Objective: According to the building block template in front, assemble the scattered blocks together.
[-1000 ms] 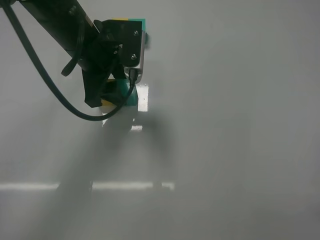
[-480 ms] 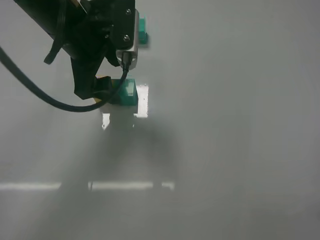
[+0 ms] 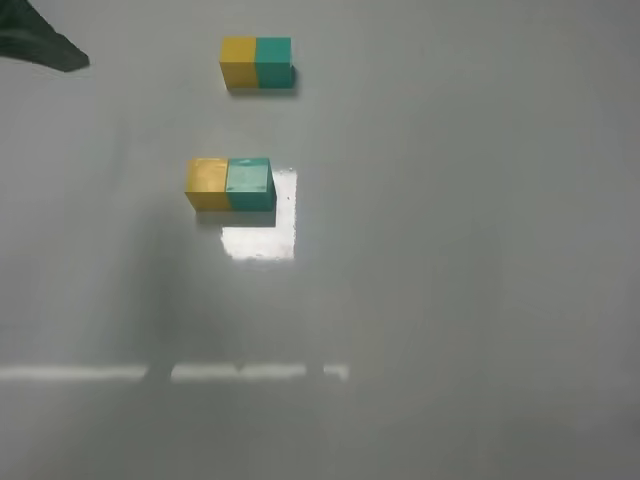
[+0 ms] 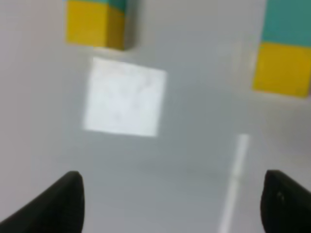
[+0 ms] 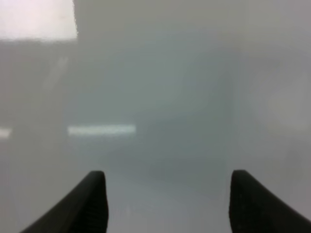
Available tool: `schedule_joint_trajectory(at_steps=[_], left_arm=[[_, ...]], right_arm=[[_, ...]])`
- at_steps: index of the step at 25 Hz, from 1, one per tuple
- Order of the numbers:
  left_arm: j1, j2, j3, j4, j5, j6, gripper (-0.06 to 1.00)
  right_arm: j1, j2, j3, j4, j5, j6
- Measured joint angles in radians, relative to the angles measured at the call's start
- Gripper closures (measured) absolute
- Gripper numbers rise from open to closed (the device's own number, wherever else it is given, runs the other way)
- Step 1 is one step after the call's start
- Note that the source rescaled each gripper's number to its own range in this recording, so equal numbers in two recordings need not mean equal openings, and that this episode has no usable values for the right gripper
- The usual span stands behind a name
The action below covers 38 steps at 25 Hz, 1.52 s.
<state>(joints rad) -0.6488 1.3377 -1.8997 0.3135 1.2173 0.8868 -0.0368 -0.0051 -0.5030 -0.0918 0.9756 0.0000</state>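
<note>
The building block template [image 3: 256, 62], a yellow-teal bar, lies at the back of the table. The scattered blocks lie in front of it, touching side by side: the yellow cube [image 3: 206, 184] on the left, the teal cube [image 3: 249, 184] on the right. Only a dark tip of my left arm [image 3: 40, 45] shows at the far left corner. My left gripper [image 4: 172, 204] is open and empty, well clear of the blocks. Two yellow-and-teal pairs show ahead of it, one [image 4: 95, 24] and another [image 4: 282, 68]; I cannot tell which is which. My right gripper [image 5: 167, 204] is open and empty over bare table.
The grey table [image 3: 450, 250] carries only glare: a bright square patch [image 3: 260, 235] just in front of the joined cubes and a thin light streak [image 3: 240, 372] nearer the front.
My left arm has drawn back from over the cubes to the far left corner. The yellow and teal cubes now stand uncovered, side by side.
</note>
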Motion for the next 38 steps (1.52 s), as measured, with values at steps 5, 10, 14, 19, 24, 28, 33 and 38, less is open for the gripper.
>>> schedule_joint_trajectory(at_steps=[5,10,14,19,24,28,33,38], left_arm=[[0.000,-0.165,0.053,0.211,0.000,-0.186,0.19],[0.130,-0.351,0.241,0.227,0.002,-0.255,0.19],[0.407,-0.506,0.426,0.081,0.005,-0.261,0.20],[0.762,-0.753,0.696,-0.189,0.008,-0.287,0.20],[0.916,-1.002,0.970,-0.448,0.010,-0.309,0.20],[0.908,-1.148,1.110,-0.580,0.013,-0.321,0.20],[0.860,-1.253,1.155,-0.551,0.013,-0.490,0.20],[0.774,-1.262,1.168,-0.501,0.010,-0.698,0.20]], right_arm=[[0.000,0.000,0.000,0.000,0.000,0.000],[0.000,0.000,0.000,0.000,0.000,0.000],[0.000,0.000,0.000,0.000,0.000,0.000],[0.000,0.000,0.000,0.000,0.000,0.000],[0.000,0.000,0.000,0.000,0.000,0.000],[0.000,0.000,0.000,0.000,0.000,0.000],[0.000,0.000,0.000,0.000,0.000,0.000],[0.000,0.000,0.000,0.000,0.000,0.000]])
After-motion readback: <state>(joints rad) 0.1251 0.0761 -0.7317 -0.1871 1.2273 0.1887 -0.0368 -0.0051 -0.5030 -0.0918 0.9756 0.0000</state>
